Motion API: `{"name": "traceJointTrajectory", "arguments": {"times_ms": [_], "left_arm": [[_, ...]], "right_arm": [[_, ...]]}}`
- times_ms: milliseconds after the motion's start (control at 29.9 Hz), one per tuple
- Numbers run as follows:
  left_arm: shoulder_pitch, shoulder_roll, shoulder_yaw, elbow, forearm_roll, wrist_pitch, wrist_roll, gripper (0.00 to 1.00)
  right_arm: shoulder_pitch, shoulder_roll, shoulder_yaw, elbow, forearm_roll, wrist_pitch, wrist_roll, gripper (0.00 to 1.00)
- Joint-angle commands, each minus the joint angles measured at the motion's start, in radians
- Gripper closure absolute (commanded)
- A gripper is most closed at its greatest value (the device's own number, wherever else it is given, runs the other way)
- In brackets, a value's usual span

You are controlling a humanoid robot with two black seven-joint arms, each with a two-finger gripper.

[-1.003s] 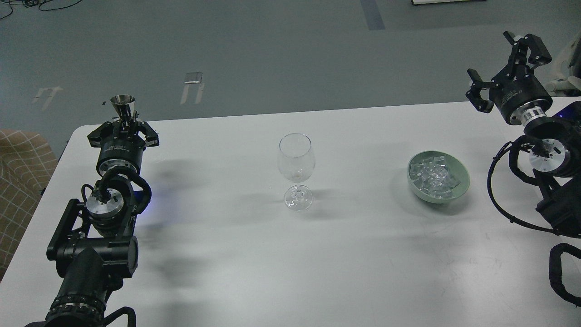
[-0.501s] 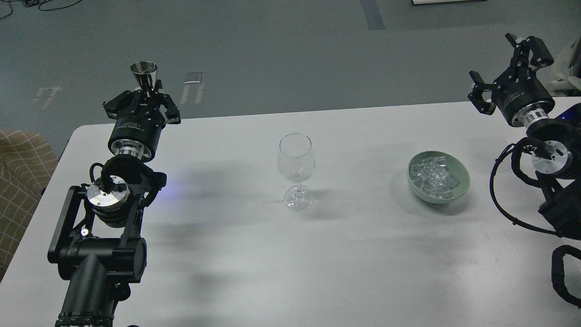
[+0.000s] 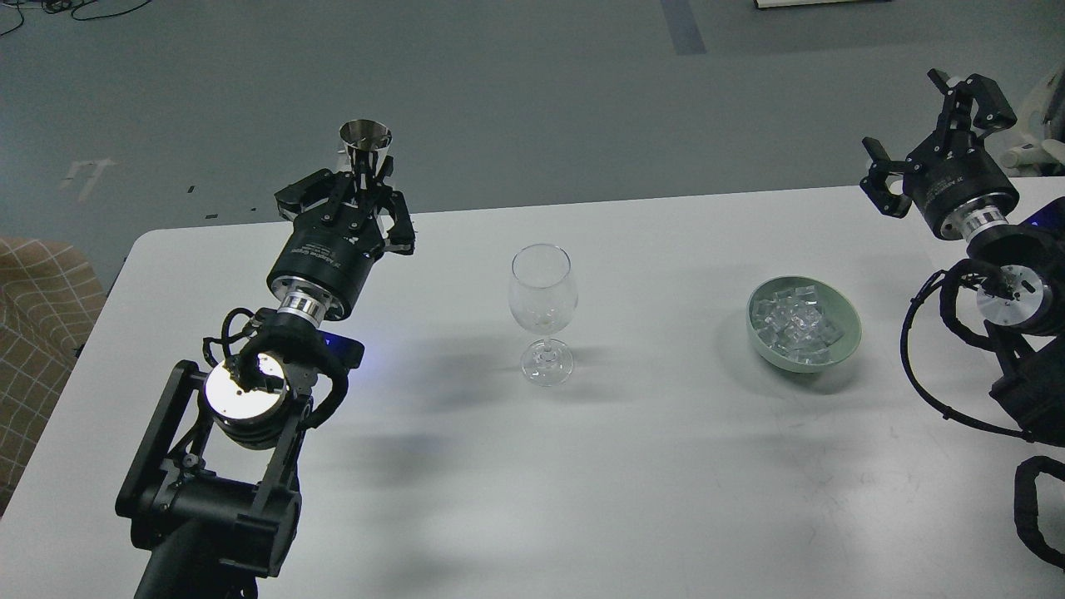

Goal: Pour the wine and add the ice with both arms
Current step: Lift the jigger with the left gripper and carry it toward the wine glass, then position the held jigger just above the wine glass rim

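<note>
A clear wine glass (image 3: 542, 308) stands upright and looks empty at the middle of the white table (image 3: 632, 466). My left gripper (image 3: 359, 191) is shut on a small steel measuring cup (image 3: 364, 143), held upright and raised above the table, left of the glass. No wine shows; the cup's shiny inside wall is visible. The ice (image 3: 795, 323) is a heap of small clear cubes in a pale green bowl (image 3: 844, 343), right of the glass. My right gripper (image 3: 923, 125) is open and empty, raised at the far right beyond the bowl.
A checked tan cushion (image 3: 37, 333) lies off the table's left edge. My right arm's black cables (image 3: 932, 374) loop over the table's right side. Grey floor lies beyond the far edge.
My left gripper has raised the steel cup higher and carried it right, toward the wine glass. The right gripper has shifted slightly right.
</note>
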Motion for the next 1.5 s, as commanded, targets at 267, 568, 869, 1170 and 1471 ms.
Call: {"name": "traceJointTrajectory", "arguments": {"times_ms": [267,568,869,1170,1471], "left_arm": [[0.085,0.000,0.127,-0.045,0.089,-0.011,0.014,0.98],[0.090,0.000,0.132,-0.056,0.104,-0.012,0.015,0.98],[0.099,0.000,0.173,-0.058,0.175,-0.024,0.015,0.98],[0.097,0.000,0.175,-0.053,0.222,-0.037,0.014,0.98],[0.088,0.000,0.175,-0.048,0.264,-0.027,0.014,0.98]], "right_arm": [[-0.017,-0.029,0.000,0.003,0.000,0.003,0.000,0.00],[-0.026,-0.031,0.000,0.017,0.000,0.003,0.000,0.00],[-0.032,-0.037,0.001,0.024,0.000,0.003,0.000,0.00],[-0.034,-0.038,0.000,0.024,0.000,0.003,0.000,0.00],[-0.038,-0.038,0.001,0.029,0.000,0.005,0.000,0.00]]}}
